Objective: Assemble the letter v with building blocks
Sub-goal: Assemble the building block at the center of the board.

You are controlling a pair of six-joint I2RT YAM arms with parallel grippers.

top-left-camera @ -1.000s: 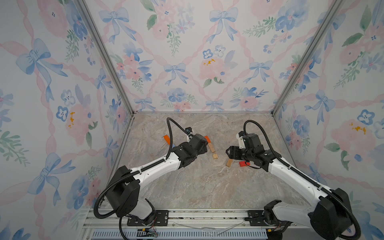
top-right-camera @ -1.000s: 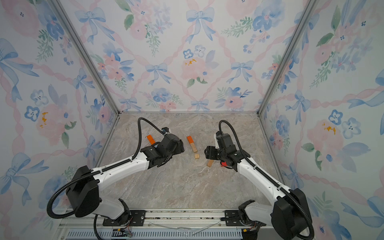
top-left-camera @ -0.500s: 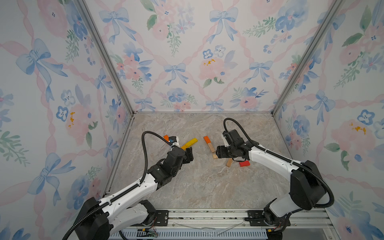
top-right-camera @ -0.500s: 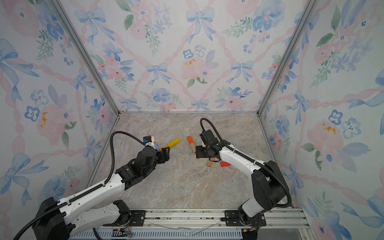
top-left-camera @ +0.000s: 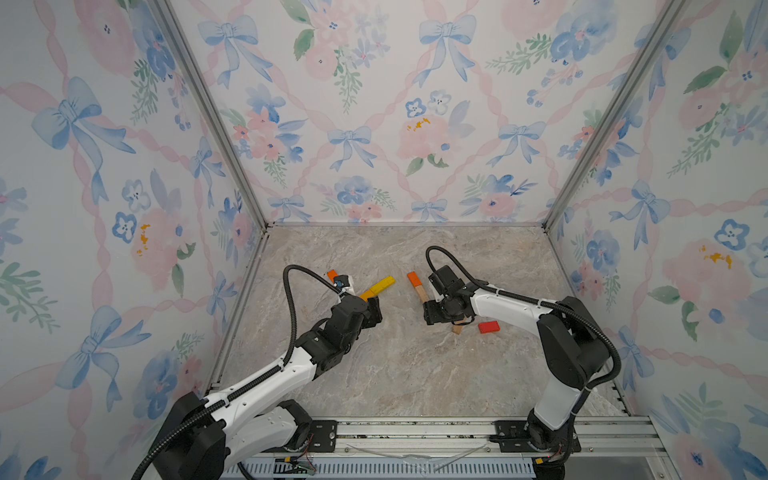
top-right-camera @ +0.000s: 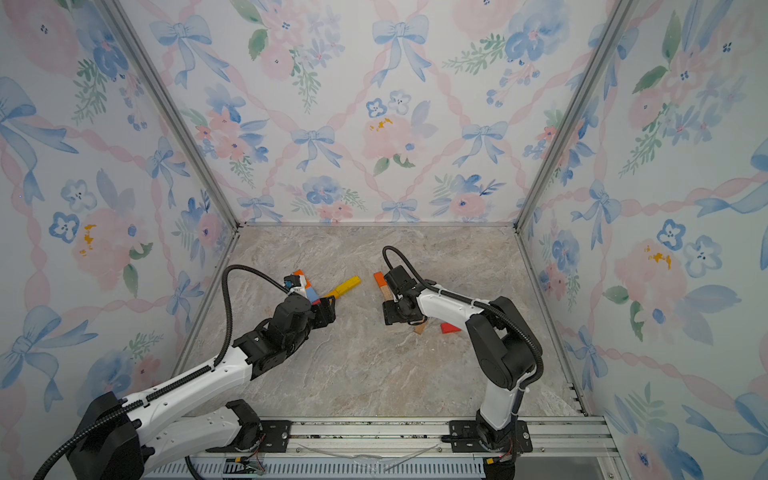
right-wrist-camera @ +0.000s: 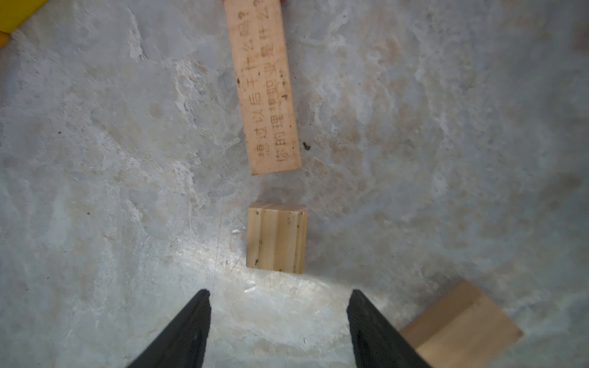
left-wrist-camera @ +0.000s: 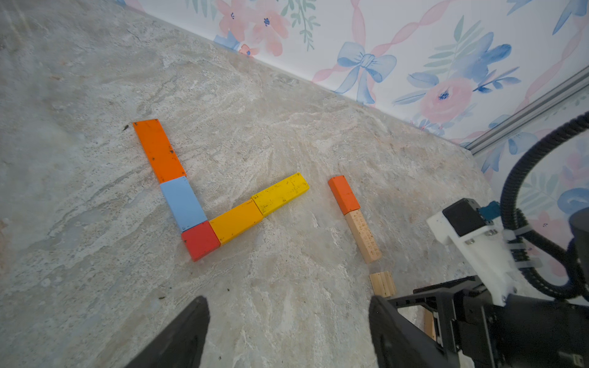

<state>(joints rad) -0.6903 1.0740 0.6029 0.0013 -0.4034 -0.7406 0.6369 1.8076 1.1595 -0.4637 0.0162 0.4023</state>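
In the left wrist view the building blocks lie flat in a bent row: orange [left-wrist-camera: 159, 151], light blue [left-wrist-camera: 184, 204], red [left-wrist-camera: 200, 240], amber [left-wrist-camera: 236, 220], yellow [left-wrist-camera: 280, 194]. Beside them an orange block [left-wrist-camera: 343, 195] and an inscribed tan block [left-wrist-camera: 363, 235] lie end to end, with a short tan block [left-wrist-camera: 382, 283] below. My left gripper [left-wrist-camera: 288, 306] hangs open and empty, short of the row. My right gripper [right-wrist-camera: 279, 296] is open just in front of the short tan block [right-wrist-camera: 276, 240], not touching it.
A red block [top-left-camera: 489, 327] lies loose to the right of my right gripper [top-left-camera: 430, 313]. Another tan block [right-wrist-camera: 462, 328] sits beside the right fingers. Floral walls close in the marble floor [top-left-camera: 407, 374] on three sides. The two grippers are apart.
Since a second ago my left gripper has drawn back toward the front, uncovering the yellow block. My right gripper has shifted slightly left over the tan blocks. Both stayed open.
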